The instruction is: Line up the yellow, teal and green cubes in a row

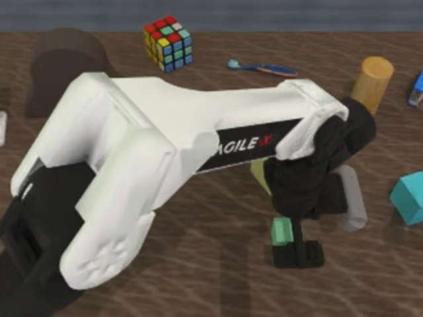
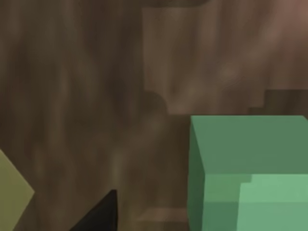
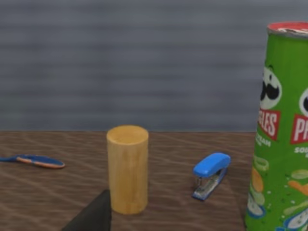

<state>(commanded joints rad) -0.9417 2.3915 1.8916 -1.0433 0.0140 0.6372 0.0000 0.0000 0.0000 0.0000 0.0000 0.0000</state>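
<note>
My left arm reaches across the table, and its gripper [image 1: 297, 253] hangs low near the front centre-right, open. The small mint green cube [image 1: 282, 231] sits on the wood right against its black fingers; in the left wrist view the green cube [image 2: 250, 168] fills one side, apart from the one visible finger [image 2: 103, 214]. The pale yellow cube [image 1: 258, 174] shows only as a sliver under the left forearm. The teal cube [image 1: 410, 197] lies at the right edge, apart from the others. My right gripper is outside the top view; one dark finger [image 3: 96, 216] shows in its wrist view, holding nothing.
A multicoloured puzzle cube [image 1: 168, 43], a toothbrush [image 1: 261, 67], an orange-yellow cylinder [image 1: 372, 82] and a blue stapler [image 1: 416, 89] stand along the back. A dark brown object [image 1: 63, 66] sits at the back left. A green crisps can [image 3: 284, 130] stands close to the right wrist.
</note>
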